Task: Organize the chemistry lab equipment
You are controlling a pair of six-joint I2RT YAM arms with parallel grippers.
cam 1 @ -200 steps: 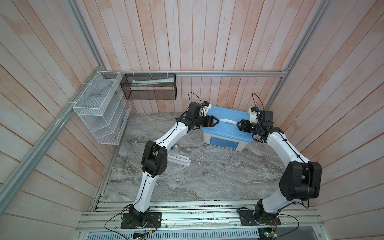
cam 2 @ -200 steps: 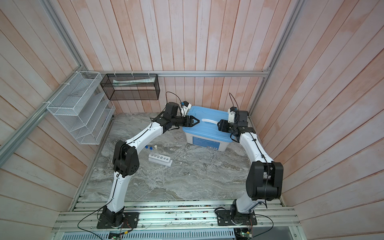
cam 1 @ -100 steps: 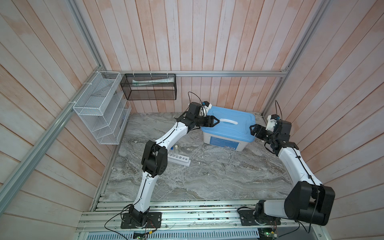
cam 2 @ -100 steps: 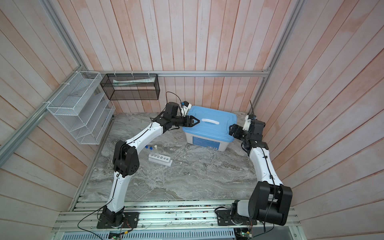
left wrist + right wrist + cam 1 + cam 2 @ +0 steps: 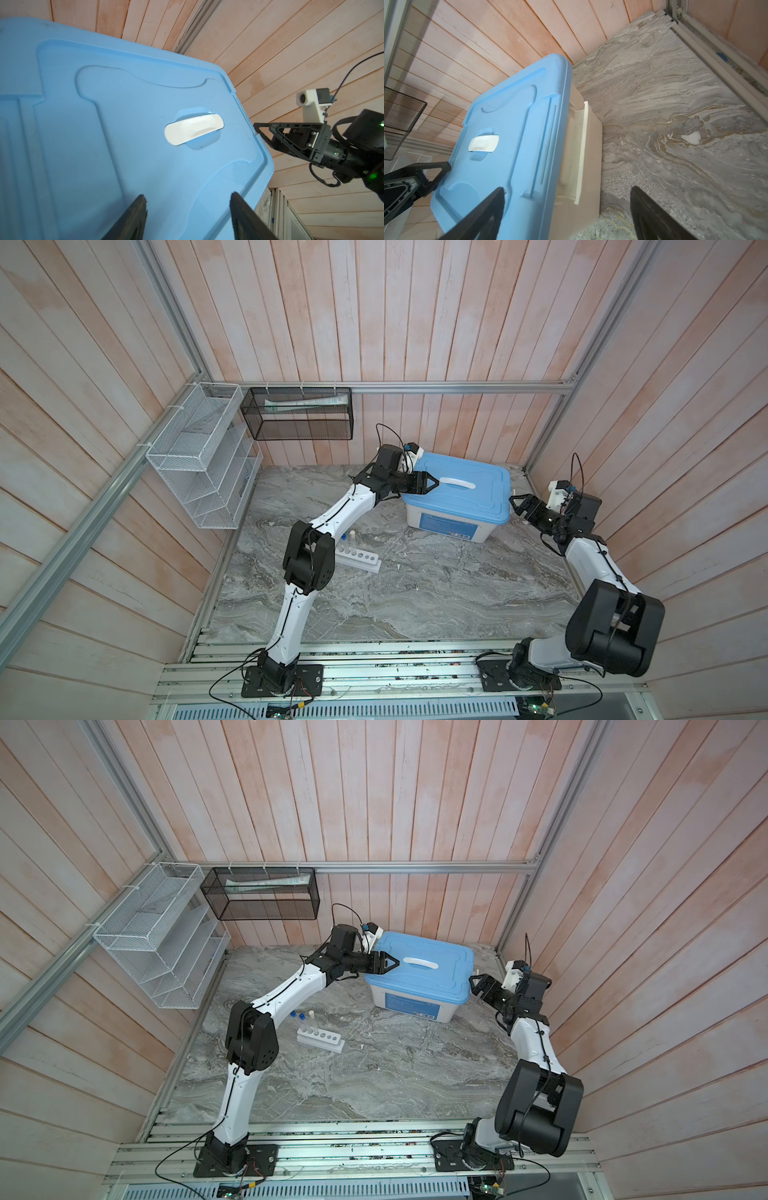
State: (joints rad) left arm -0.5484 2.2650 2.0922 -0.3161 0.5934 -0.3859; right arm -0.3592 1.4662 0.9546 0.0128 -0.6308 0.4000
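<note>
Toward the front edge, the bench [image 5: 436,605] shows its grey, marble-veined face, matt and flat. Farther back, near the left edge, sits the white rack [image 5: 321,1040], a low opaque block with a row of round holes. Three thin clear test tubes [image 5: 302,1025] rise at its left end, two blue-capped and one white-capped (whether each sits in a hole I cannot tell).

Against the back edge, toward the right corner, stands the bin [image 5: 449,526], its body milky plastic with a blue label. Its blue lid [image 5: 478,497] is on, smooth and round-cornered, with moulded ridges and a white handle [image 5: 194,129] set in a hollow.

The left claw [image 5: 188,197] hovers over the lid's left part, jaws apart and empty. The right claw [image 5: 568,189] hangs just off the bin's right end, spread wide and grasping nothing.

My judgement is that the step in hand concerns the lid, not the tubes. If it is to come off, the next move calls for a firm pinch on the slim handle, or an even lift at both rims, since slick plastic may slip or bind.

Beyond, on the walls, hang a white wire basket [image 5: 199,456] and a black mesh basket [image 5: 299,414].
</note>
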